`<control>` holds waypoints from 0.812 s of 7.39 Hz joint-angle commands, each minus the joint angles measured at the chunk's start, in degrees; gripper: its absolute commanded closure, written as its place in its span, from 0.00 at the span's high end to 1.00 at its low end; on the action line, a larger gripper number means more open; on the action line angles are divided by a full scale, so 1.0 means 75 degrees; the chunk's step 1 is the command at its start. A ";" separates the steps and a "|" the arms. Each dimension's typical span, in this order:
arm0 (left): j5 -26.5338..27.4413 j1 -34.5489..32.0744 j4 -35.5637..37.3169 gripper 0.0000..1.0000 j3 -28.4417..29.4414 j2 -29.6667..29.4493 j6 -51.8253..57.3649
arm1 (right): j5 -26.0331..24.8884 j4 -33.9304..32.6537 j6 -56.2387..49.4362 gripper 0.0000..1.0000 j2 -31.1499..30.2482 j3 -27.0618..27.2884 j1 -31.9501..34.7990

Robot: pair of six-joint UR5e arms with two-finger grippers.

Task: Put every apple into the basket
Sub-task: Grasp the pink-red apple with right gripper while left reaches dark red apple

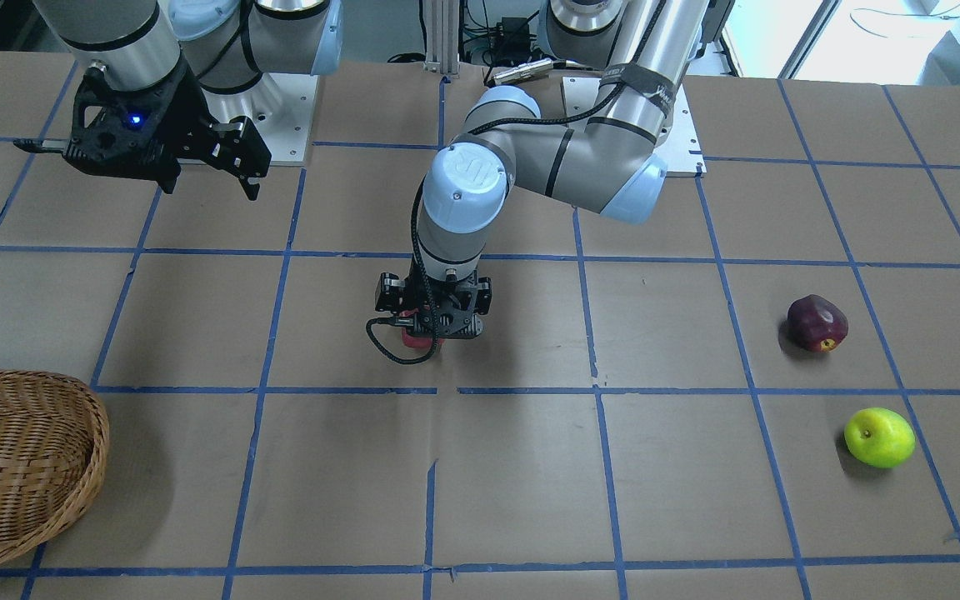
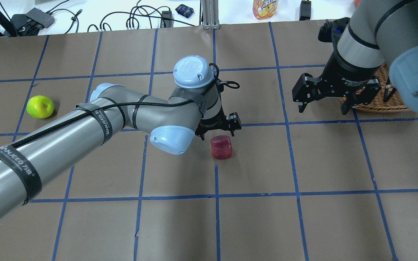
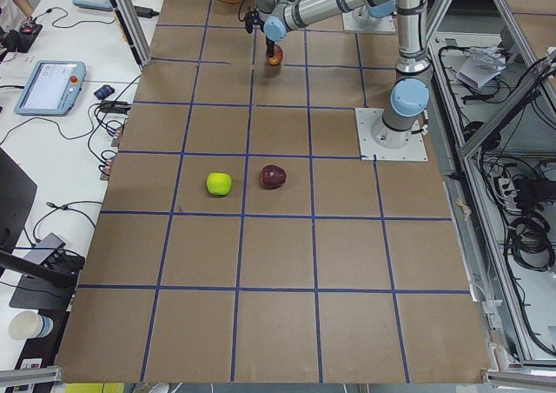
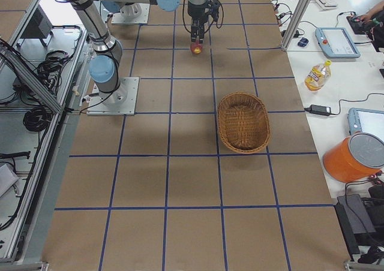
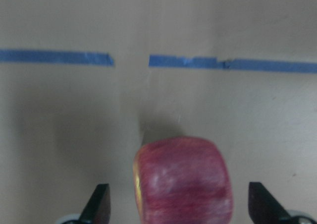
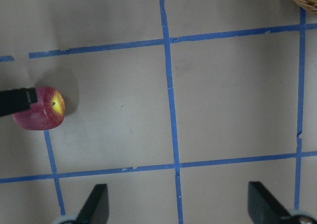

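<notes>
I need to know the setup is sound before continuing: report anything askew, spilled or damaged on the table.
Nothing is spilled or damaged. The only oddity is a short gap in the blue tape line just ahead of the red apple with a yellowish patch, which lies on its side. The oval woven wicker basket sits upright.

L pincer [image 2: 219,129] over red apple [image 2: 221,147]

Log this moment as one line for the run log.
left fingers open above red apple on table, not gripping | right fingers open, empty, near basket | maroon apple, green apple on table | basket empty
</notes>
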 commanded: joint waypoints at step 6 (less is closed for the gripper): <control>0.1377 0.5600 -0.3201 1.00 0.0136 0.1229 0.6880 | 0.0483 -0.2422 0.1846 1.00 0.2517 0.0094 0.1972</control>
